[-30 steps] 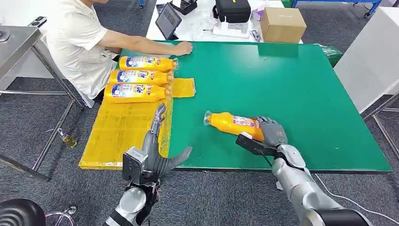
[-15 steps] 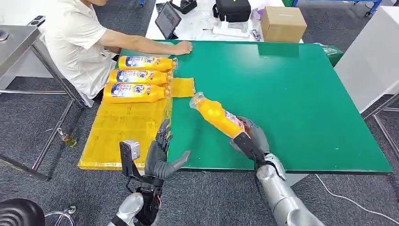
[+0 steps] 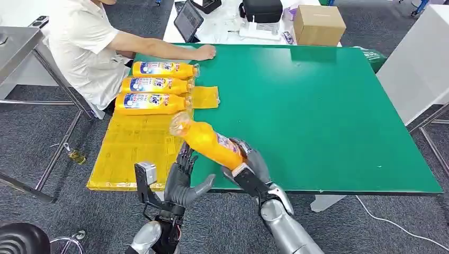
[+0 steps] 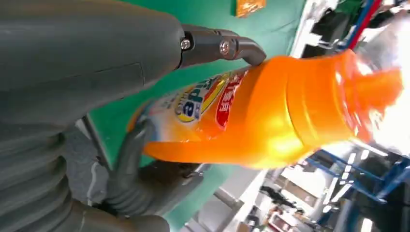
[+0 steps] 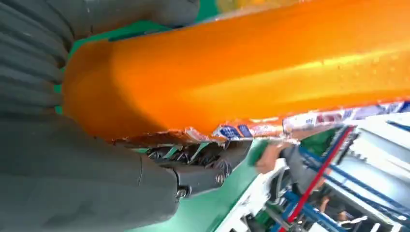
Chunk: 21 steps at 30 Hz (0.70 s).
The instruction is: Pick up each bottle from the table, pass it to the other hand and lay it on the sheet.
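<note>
My right hand [image 3: 249, 165] grips an orange bottle [image 3: 209, 142] by its base and holds it tilted above the table's front edge, cap end up and toward the yellow sheet [image 3: 132, 151]. In the right wrist view the bottle [image 5: 241, 72] lies across my right hand [image 5: 96, 179]. Just left of and below the bottle, my left hand [image 3: 182, 177] has its fingers spread and holds nothing. Its wrist view shows the bottle [image 4: 270, 116] close between thumb and fingers [image 4: 222, 46]. Three more orange bottles [image 3: 153, 85] lie side by side on the sheet's far end.
A person in a white shirt [image 3: 84, 47] sits at the table's far left, one hand [image 3: 205, 53] resting on the green table [image 3: 328, 116]. A small yellow sheet piece [image 3: 205, 98] lies beside the bottles. A cardboard box [image 3: 317, 25], tablet [image 3: 189, 22] and black case [image 3: 261, 10] stand beyond.
My right hand has lifted the bottle off the table and carried it left, to my left hand. The left hand came down a little.
</note>
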Available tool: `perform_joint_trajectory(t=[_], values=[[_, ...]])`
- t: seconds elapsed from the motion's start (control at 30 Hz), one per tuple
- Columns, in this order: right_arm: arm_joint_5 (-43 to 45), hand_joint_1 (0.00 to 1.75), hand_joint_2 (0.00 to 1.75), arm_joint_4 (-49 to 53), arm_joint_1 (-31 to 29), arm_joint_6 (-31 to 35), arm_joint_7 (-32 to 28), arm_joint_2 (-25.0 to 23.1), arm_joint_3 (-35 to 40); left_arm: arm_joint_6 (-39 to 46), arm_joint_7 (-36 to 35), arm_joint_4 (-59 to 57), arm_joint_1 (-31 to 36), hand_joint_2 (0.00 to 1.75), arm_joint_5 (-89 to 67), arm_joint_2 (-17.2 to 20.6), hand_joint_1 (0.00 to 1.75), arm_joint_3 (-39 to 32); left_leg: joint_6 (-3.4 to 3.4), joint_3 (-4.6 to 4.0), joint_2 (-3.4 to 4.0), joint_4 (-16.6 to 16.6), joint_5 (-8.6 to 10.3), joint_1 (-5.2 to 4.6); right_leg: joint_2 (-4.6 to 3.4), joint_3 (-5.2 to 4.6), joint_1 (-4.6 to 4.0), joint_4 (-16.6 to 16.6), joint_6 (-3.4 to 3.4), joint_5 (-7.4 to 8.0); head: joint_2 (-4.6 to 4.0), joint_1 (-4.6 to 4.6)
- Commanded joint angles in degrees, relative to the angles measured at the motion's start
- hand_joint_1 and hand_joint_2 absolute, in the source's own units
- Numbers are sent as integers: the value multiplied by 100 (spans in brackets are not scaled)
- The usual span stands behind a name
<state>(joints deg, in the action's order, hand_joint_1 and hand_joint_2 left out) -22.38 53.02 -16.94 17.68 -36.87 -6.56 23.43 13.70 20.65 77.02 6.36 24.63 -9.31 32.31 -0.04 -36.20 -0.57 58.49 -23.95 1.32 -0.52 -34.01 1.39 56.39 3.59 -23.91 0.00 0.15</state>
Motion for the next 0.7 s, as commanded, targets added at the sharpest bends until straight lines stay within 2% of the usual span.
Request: perform_joint_trajectory(t=[0.03, 0.07, 0.1, 0.13, 0.17, 0.3, 0.33, 0.53, 0.67, 0.7], values=[[-80, 175, 175, -33, 85, 174, -313, -2, 972, 276, 156, 65, 253, 175, 13, 14, 0, 48, 5, 10, 5, -2, -4, 3, 1, 10, -6, -4, -11, -2, 0, 2], [66, 175, 175, 121, 125, 286, -313, 83, 1270, 322, 157, 76, 304, 175, 51, 19, 0, 73, 11, 37, 12, -4, -14, 4, 2, 36, -11, -7, -26, -11, 0, 0], [244, 175, 175, 262, 147, 434, -313, 163, 1533, 368, 147, 67, 348, 175, 84, 18, 0, 92, 6, 14, 4, -1, -7, 2, 3, 15, -6, -2, -14, -6, 0, 4], [313, 175, 175, 324, 147, 540, -313, 203, 1710, 411, 151, 52, 385, 175, 114, 1, 0, 81, 9, 27, 2, 1, -14, 5, 9, 30, -11, -3, -22, -13, 0, 0], [313, 175, 175, 324, 147, 540, -313, 203, 1710, 411, 151, 52, 385, 175, 114, 1, 0, 81, 4, 4, -1, 0, -3, 3, 7, 7, -6, -2, -11, -3, 0, 2], [357, 175, 175, 424, 104, 661, -313, 277, 1925, 443, 191, 40, 395, 175, 171, -15, 0, 59, 11, 33, 11, -3, -14, 2, 2, 32, -8, -5, -24, -11, 0, 2], [432, 175, 175, 428, 95, 656, -313, 297, 2028, 432, 195, 57, 396, 175, 204, -7, 0, 68, 6, 7, 2, -1, -3, 1, 5, 5, -4, -2, -11, -3, 0, -2], [430, 175, 175, 338, 58, 628, -313, 287, 2123, 420, 208, 81, 400, 175, 265, -17, 0, 60, 9, 15, 1, 0, -7, 1, 10, 15, -6, -2, -16, -7, 0, 2], [706, 175, 175, 436, 25, 344, -313, 276, 2442, -38, 171, 138, 459, 175, 605, -19, 0, 137, 5, 7, 0, -1, -4, 2, 7, 7, -5, -2, -12, -5, 0, 0], [759, 175, 175, 401, -19, 383, -313, 290, 2540, -301, 156, 181, 450, 175, 769, 4, 5, 156, 8, 18, 2, 0, -9, 2, 8, 19, -7, -2, -19, -10, 0, 2]])
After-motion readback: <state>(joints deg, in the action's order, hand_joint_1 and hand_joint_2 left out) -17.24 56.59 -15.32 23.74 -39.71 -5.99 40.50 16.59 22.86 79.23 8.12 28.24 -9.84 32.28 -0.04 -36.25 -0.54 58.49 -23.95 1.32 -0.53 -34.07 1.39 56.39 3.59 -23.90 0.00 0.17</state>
